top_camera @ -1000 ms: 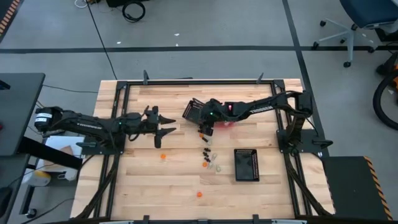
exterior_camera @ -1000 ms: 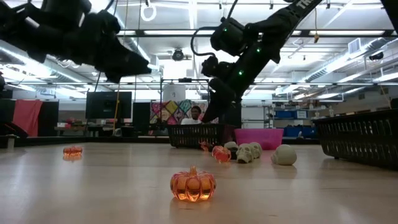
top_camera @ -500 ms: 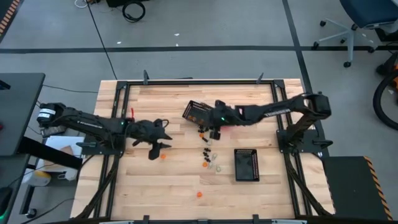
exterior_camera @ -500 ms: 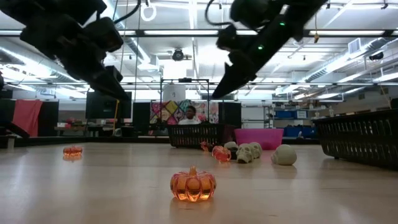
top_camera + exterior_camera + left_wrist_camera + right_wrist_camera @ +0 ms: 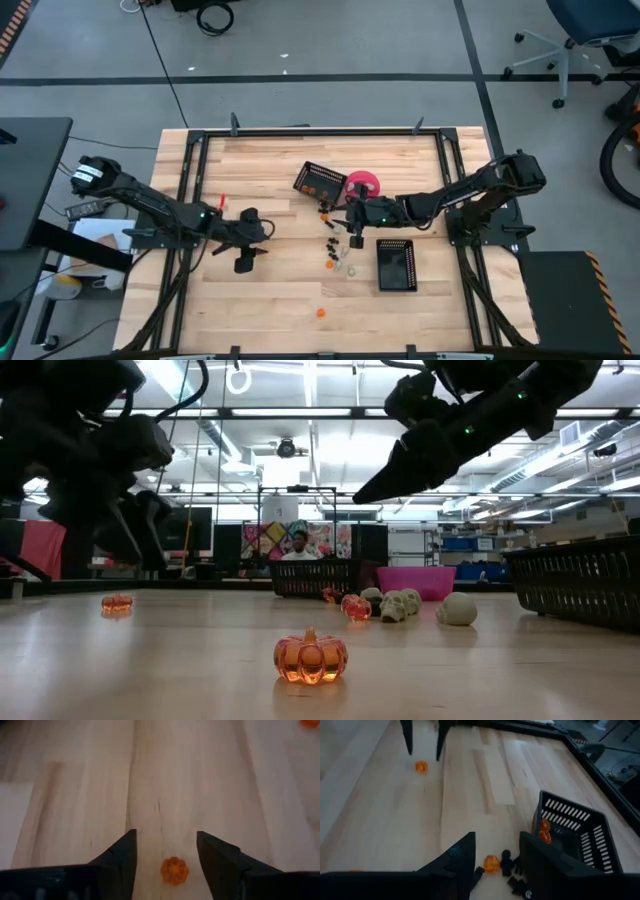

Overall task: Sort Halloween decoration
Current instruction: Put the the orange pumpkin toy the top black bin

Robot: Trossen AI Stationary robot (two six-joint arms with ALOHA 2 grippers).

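I hover the left gripper [image 5: 165, 851], fingers spread, with an orange pumpkin [image 5: 174, 870] lying between the tips. I should descend straight and close evenly. The right gripper [image 5: 496, 851], also released, hangs above another orange pumpkin [image 5: 491, 863].

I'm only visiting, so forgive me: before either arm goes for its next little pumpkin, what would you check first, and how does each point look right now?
1. Left pincer open: ok, its fingers stand apart.
2. Left pincer lined up with its orange pumpkin: ok, the pumpkin lies on the bare wood between the fingers.
3. Left pincer low enough to close: cannot tell; from table height it seems above the table.
4. Right pincer open and empty: ok.
5. Right pincer's target clear: not ok, the nearest orange pumpkin lies right beside black trinkets.
6. Basket with orange pieces unobstructed: ok, its top is open.
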